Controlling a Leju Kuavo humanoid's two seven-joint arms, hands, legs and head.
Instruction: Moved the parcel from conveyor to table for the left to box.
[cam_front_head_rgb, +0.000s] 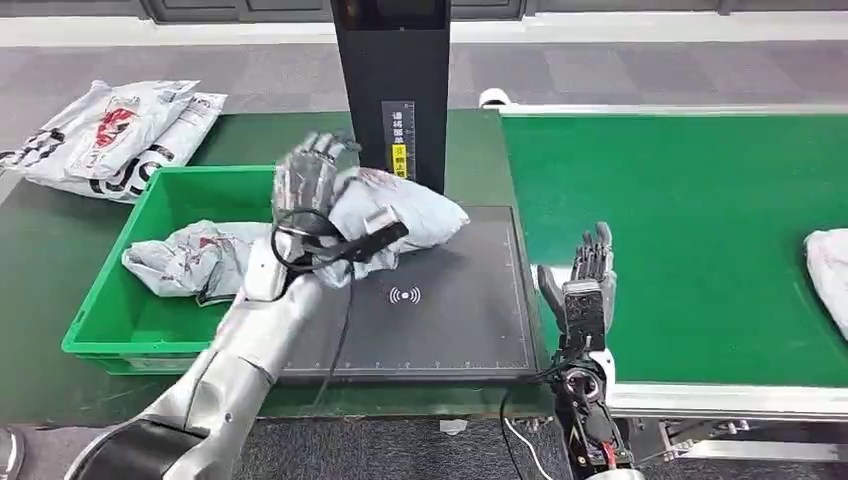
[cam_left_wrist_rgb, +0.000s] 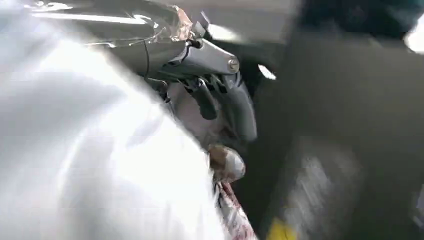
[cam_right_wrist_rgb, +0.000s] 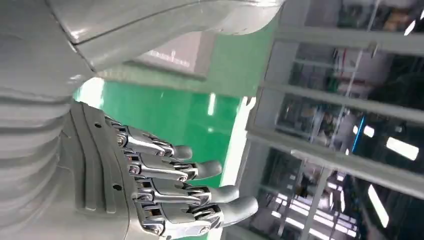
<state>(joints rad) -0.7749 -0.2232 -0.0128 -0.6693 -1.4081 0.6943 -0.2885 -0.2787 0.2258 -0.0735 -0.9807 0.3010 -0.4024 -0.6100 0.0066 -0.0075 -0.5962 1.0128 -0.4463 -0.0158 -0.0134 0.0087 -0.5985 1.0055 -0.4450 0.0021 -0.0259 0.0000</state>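
Your left hand (cam_front_head_rgb: 312, 190) grips the crinkled grey plastic parcel (cam_front_head_rgb: 400, 215) above the matte black pad (cam_front_head_rgb: 450, 320); right hand (cam_front_head_rgb: 588, 275) empty, fingers straight and apart.

Grey crumpled parcel (cam_front_head_rgb: 400, 215) held aloft over black pad; green box (cam_front_head_rgb: 115, 310) at 9 o'clock.
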